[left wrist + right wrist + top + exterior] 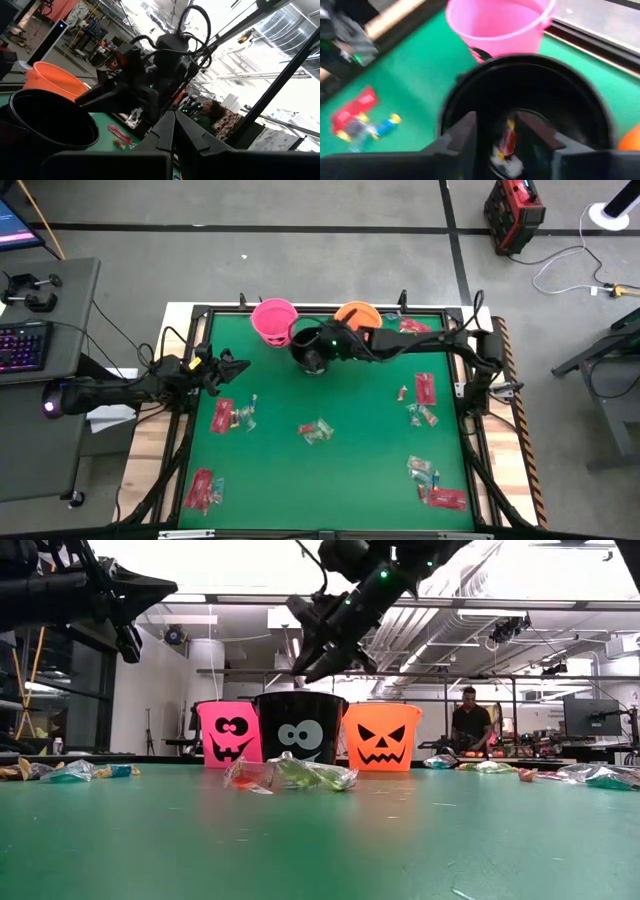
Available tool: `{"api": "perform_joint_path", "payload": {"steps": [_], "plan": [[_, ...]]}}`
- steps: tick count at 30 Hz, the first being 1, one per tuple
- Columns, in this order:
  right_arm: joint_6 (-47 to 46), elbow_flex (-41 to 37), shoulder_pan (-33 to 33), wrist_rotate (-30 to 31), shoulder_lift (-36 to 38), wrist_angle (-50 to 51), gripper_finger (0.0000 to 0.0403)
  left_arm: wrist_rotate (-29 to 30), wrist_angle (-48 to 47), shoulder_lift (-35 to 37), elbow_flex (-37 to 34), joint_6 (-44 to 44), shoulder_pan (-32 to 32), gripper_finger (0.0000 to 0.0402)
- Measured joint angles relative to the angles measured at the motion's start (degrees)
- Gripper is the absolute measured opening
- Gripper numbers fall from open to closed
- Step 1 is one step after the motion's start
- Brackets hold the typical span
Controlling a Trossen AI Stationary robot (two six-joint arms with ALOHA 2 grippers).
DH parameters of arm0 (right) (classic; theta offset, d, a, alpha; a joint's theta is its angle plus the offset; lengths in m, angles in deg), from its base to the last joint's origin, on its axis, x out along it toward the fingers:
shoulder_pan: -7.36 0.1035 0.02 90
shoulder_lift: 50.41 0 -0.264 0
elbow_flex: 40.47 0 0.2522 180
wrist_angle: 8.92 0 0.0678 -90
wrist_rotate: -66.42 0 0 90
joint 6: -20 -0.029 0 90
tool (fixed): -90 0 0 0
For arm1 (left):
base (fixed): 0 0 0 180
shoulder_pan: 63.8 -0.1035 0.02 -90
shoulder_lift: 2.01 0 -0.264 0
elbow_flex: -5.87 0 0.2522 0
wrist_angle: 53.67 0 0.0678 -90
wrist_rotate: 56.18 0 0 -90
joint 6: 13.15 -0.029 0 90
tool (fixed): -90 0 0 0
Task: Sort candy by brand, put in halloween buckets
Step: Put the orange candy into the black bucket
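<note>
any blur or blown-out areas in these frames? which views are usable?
High view: even light, sharp; candy and pink bucket read fine. Low view: windows behind blown out, both arms near silhouette, near candy slightly soft. Left wrist view: strong backlight, left gripper dark. Right wrist view: motion blur throughout; right gripper over the black bucket, a piece smeared between its fingers.

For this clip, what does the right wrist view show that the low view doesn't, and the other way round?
Only the right wrist view looks down into the black bucket: a red-wrapped candy shows between the right tool's parted fingers, over the bucket's floor.

Only the low view shows the buckets' painted faces, the orange bucket whole, the candy pile mid-table, a person in the room behind, and the left tool raised.

Both show the pink bucket beside the black one, on the green table.
</note>
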Motion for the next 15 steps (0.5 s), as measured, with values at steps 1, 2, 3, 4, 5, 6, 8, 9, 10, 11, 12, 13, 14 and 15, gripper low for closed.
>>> {"api": "perform_joint_path", "payload": {"steps": [1,2,3,4,5,6,8,9,10,11,12,13,14,15], "plan": [[0.47,0.83,-0.22,-0.62,-0.05,1.88,0.0156,0.0,-0.01,0.0,-0.01,0.0,-0.01,0.0],[1.28,1.37,-0.38,-1.24,-0.05,2.96,0.0172,0.0,-0.02,0.0,0.01,0.01,0.0,0.0],[2.31,1.98,-0.52,-2.39,0.02,3.81,0.0188,0.0,-0.01,0.0,0.0,0.02,-0.01,0.0],[3.6,2.43,-0.51,-4.14,0.52,4.76,0.0202,0.0,-0.01,0.0,0.01,0.0,0.0,0.0],[5.04,2.85,-0.54,-6.22,1.11,6.2,0.0215,0.0,-0.01,-0.01,0.01,0.01,0.0,0.0],[5.9,3.39,-0.67,-7.59,2.09,7.83,0.0225,0.0,-0.01,-0.02,0.01,0.02,-0.01,0.0],[6.63,3.85,-0.76,-8.37,5.13,12.39,0.0236,0.0,-0.03,-0.01,0.01,0.02,0.01,0.0],[6.68,3.85,-0.52,-8.04,6.87,15.48,0.0238,0.0,-0.01,0.0,0.01,0.0,-0.01,0.0],[6.66,3.83,-0.2,-6.93,8.55,18.91,0.0239,0.0,-0.03,0.0,0.01,0.02,-0.01,0.0],[6.66,3.36,0.23,-4.75,10.38,22.4,0.0239,0.0,-0.03,-0.02,0.0,0.0,0.0,0.0],[6.51,2.28,0.9,-2.31,12.34,25.95,0.0239,0.0,-0.03,0.0,0.01,0.01,0.0,0.0],[5.53,0.69,1.68,0.29,14.71,29.21,0.0238,0.0,-0.04,0.0,0.01,0.02,0.01,0.0],[3.47,-1.28,2.53,2.67,17.19,31.74,0.0237,-0.02,-0.06,-0.02,0.01,0.0,0.01,0.0],[0.6,-3.74,3.42,4.61,20.07,33.64,0.0236,0.0,-0.07,-0.02,0.01,0.0,0.01,0.0]]}}
